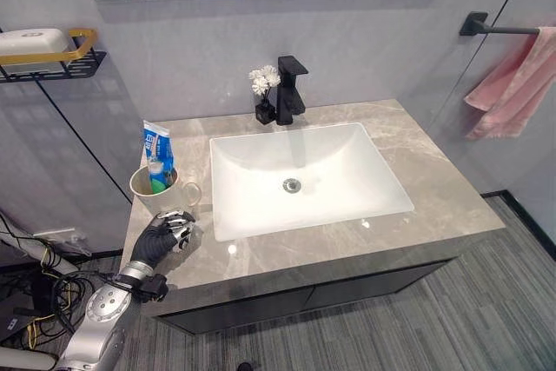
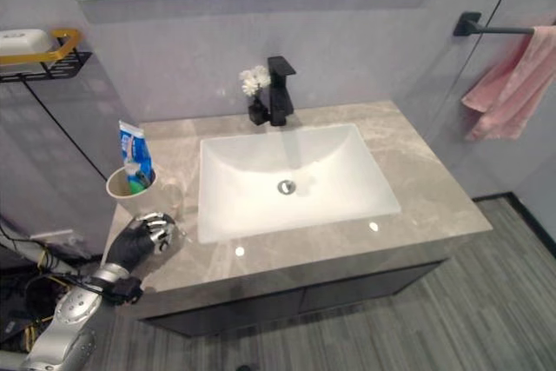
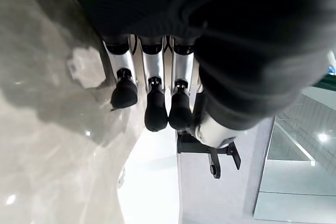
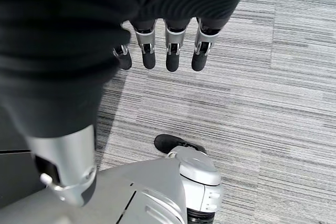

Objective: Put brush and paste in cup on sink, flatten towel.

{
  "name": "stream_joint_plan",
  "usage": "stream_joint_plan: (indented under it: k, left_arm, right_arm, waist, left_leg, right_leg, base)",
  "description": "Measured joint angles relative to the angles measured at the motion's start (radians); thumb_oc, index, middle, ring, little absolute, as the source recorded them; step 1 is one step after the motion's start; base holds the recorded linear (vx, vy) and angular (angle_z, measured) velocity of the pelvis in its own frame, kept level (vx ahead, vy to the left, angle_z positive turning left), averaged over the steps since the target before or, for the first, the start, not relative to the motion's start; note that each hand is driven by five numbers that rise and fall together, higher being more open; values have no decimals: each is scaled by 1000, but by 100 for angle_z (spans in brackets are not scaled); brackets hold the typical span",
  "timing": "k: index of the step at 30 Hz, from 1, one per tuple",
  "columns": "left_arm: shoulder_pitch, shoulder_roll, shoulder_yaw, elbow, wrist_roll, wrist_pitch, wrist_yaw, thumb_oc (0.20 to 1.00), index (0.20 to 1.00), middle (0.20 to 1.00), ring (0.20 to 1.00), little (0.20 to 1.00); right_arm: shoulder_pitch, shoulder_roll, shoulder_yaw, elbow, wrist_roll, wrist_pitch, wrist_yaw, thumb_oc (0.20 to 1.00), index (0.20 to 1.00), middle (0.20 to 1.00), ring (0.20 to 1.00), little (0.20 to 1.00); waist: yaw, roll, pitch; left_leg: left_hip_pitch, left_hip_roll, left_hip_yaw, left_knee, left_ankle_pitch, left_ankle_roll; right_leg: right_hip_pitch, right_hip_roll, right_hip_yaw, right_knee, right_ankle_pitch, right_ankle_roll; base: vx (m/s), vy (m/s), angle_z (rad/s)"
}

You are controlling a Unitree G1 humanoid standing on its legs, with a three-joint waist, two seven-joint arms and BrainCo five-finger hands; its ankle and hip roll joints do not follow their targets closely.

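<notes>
A beige cup (image 1: 143,186) stands on the grey counter (image 1: 434,188), left of the sink. A blue and white toothpaste tube (image 1: 158,147) stands upright in it, green cap down. I cannot make out a toothbrush. My left hand (image 1: 162,239) hovers just above the counter just in front of the cup, its fingers (image 3: 156,109) relaxed and holding nothing. A pink towel (image 1: 512,84) hangs bunched on a black bar (image 1: 495,28) on the right wall. My right hand (image 4: 173,51) hangs open over the striped floor.
The white sink basin (image 1: 365,202) fills the counter's middle. Behind it stand a black faucet (image 1: 291,89) and a small vase of white flowers (image 1: 263,84). A wall shelf (image 1: 52,62) at upper left carries a white soap dish. A mirror hangs above.
</notes>
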Motion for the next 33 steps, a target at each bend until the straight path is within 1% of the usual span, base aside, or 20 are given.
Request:
stream_joint_plan:
  k: [9, 20, 24, 27, 29, 33]
  left_arm:
    - [-63, 2, 15, 81, 32, -12, 22, 200, 200, 200, 200, 200]
    - [-167, 13, 15, 182, 39, -18, 75, 200, 200, 200, 200, 200]
    - [-213, 16, 16, 218, 60, -20, 93, 200, 200, 200, 200, 200]
    - [-226, 15, 17, 216, 68, -20, 114, 200, 200, 200, 200, 200]
    - [-239, 15, 19, 214, 68, -33, 128, 200, 200, 200, 200, 200]
    - [-281, 16, 15, 214, 68, -39, 147, 200, 200, 200, 200, 200]
  right_arm:
    - [6, 0, 10, -4, 0, 1, 1, 1000, 1000, 1000, 1000, 1000]
    - [-10, -1, 39, -36, 0, 1, 2, 1000, 1000, 1000, 1000, 1000]
    - [-12, -2, 41, -42, -1, 1, 2, 1000, 1000, 1000, 1000, 1000]
    - [-10, -2, 44, -44, -1, 1, 2, 1000, 1000, 1000, 1000, 1000]
    - [-15, -2, 49, -45, -1, 1, 1, 1000, 1000, 1000, 1000, 1000]
    - [-27, 2, 65, -45, -1, 1, 1, 1000, 1000, 1000, 1000, 1000]
  waist:
    - [-4, -11, -11]
    - [-4, -15, -21]
    - [-5, -24, -17]
    - [-10, -33, -9]
    - [-8, -41, -4]
    - [-7, -52, 14]
  left_leg:
    - [-2, -1, 7, 0, -6, 0]
    - [-28, 0, 31, 0, -5, 6]
    - [-36, 0, 37, 0, -4, 5]
    - [-35, 0, 44, 0, -4, 5]
    - [-49, 1, 50, -1, -5, 2]
    - [-59, 1, 57, -1, -3, 4]
  right_leg:
    - [-6, -1, 9, 0, 1, 0]
    - [-41, -1, 31, 0, 14, -1]
    - [-53, 0, 45, 0, 21, -1]
    - [-56, 0, 50, 0, 23, 0]
    - [-74, 0, 54, 0, 28, 1]
    - [-86, 0, 59, 0, 36, 0]
  base:
    - [2, 5, -1]
    - [3, 19, -6]
    - [-9, 6, -6]
    - [-15, 7, -6]
    - [-17, 2, -8]
    - [-20, -2, -7]
